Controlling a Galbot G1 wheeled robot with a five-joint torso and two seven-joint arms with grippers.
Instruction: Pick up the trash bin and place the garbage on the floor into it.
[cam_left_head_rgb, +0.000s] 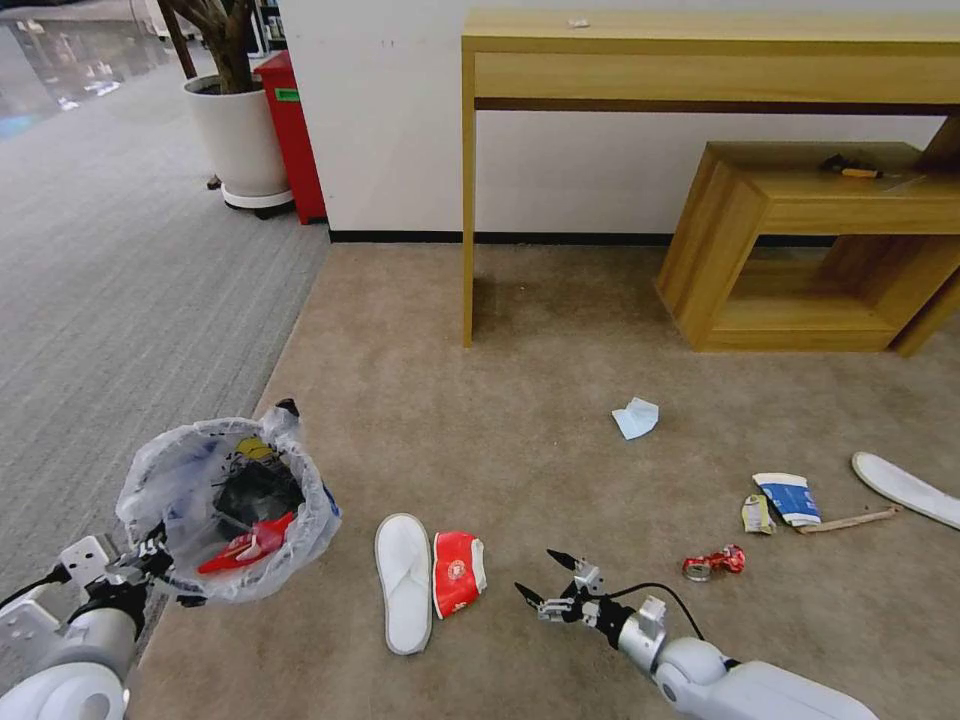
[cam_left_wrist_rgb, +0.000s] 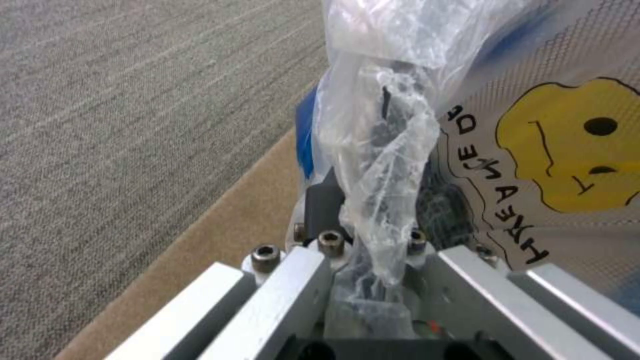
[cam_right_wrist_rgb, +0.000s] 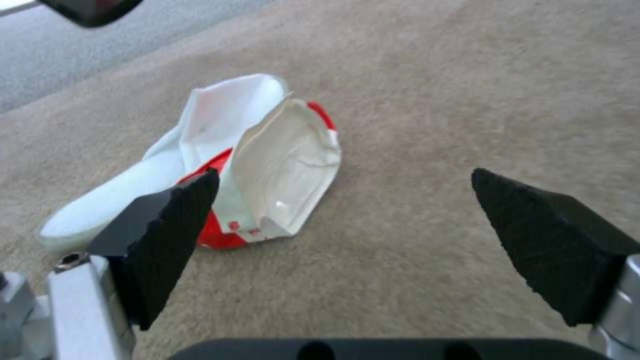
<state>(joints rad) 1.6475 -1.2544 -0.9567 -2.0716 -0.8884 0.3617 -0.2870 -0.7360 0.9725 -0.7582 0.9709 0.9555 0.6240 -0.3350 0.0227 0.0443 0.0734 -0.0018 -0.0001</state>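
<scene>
Beige carpet (cam_left_head_rgb: 560, 330) carries the scattered litter; the bag-lined trash bin (cam_left_head_rgb: 228, 505) hangs at the robot's left, off the floor, red wrapper inside, its rim apparently pinched in the clenched left gripper (cam_left_head_rgb: 150, 560), though crinkled plastic hides the fingertips. Right gripper (cam_left_head_rgb: 545, 577) hovers low with jaws spread wide, empty, just beside a red-and-white wrapper (cam_left_head_rgb: 458, 571) lying against a white slipper (cam_left_head_rgb: 403, 580). Farther right: second slipper (cam_left_head_rgb: 908, 487), blue-white paper cup (cam_left_head_rgb: 788, 498), wooden stick (cam_left_head_rgb: 848, 521), crushed red can (cam_left_head_rgb: 712, 563), pale tissue (cam_left_head_rgb: 636, 417).
</scene>
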